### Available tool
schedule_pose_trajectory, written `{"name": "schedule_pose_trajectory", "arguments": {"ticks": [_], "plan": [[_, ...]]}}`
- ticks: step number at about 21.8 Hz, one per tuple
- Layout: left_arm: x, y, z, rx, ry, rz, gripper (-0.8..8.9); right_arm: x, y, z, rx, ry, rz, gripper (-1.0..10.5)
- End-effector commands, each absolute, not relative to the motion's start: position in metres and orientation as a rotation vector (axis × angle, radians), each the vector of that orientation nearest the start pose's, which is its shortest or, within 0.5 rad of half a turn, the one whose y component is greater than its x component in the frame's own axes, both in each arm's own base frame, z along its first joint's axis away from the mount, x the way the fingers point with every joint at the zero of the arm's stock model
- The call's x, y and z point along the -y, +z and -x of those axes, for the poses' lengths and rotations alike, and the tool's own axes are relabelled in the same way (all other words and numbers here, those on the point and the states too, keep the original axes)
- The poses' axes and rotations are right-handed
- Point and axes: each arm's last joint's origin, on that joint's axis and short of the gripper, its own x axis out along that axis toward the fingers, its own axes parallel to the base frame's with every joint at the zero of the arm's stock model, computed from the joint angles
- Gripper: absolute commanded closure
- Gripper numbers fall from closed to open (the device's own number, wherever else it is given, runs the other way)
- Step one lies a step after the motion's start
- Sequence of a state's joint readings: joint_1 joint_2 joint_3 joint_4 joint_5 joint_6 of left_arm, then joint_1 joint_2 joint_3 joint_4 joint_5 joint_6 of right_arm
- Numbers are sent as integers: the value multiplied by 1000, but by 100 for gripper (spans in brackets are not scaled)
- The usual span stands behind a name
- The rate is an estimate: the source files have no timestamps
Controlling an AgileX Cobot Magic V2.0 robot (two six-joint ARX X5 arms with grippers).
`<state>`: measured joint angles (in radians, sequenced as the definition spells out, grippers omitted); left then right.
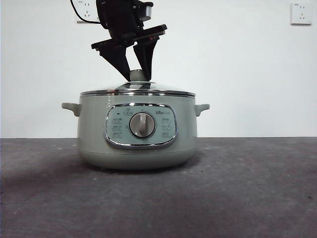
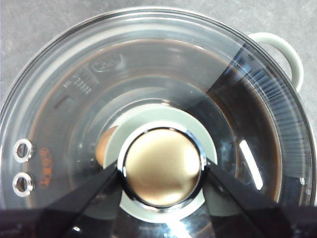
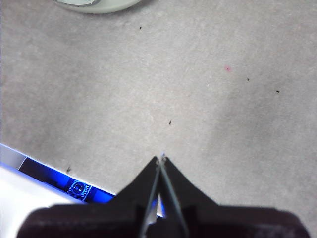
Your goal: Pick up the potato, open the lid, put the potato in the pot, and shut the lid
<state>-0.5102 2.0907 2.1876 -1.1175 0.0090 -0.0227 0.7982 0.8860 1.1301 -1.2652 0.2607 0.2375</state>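
Between the two black fingers of the left gripper sat the knob of the lid, each fingertip touching its chrome edge on opposite sides, so the fingers pinched the knob. Under them the lid lay seated flat on the rim of the pot, whose dial faced the front camera. Through the glass, just beside the knob's base and near one fingertip, a tan patch of the potato showed inside the pot. Off to one side, the right gripper hung over the bare grey table with its fingers pressed together, and only an edge of the pot lay far beyond their tips.
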Motion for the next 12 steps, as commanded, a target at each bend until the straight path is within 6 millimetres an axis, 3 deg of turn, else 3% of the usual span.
{"name": "schedule_pose_trajectory", "arguments": {"ticks": [1,3,4,5,6,7,8,12], "plan": [[220,322,-391,-1005,-495,-260,821,-86,341,-94,-943,383,314,958],[220,322,-390,-1008,-494,-258,811,-86,341,-94,-943,383,314,958],[220,322,-390,-1011,-494,-258,760,-86,341,-94,-943,382,314,958],[220,321,-390,-1015,-493,-258,621,-86,341,-94,-942,382,314,958],[220,321,-390,-1018,-500,-254,388,-86,341,-94,-942,382,314,958],[220,322,-390,-1017,-500,-254,219,-86,341,-94,-942,382,314,958],[220,323,-389,-1013,-500,-253,180,-86,341,-94,-942,382,313,958],[214,348,-379,-951,-504,-237,181,-86,341,-94,-942,382,313,958]]}}
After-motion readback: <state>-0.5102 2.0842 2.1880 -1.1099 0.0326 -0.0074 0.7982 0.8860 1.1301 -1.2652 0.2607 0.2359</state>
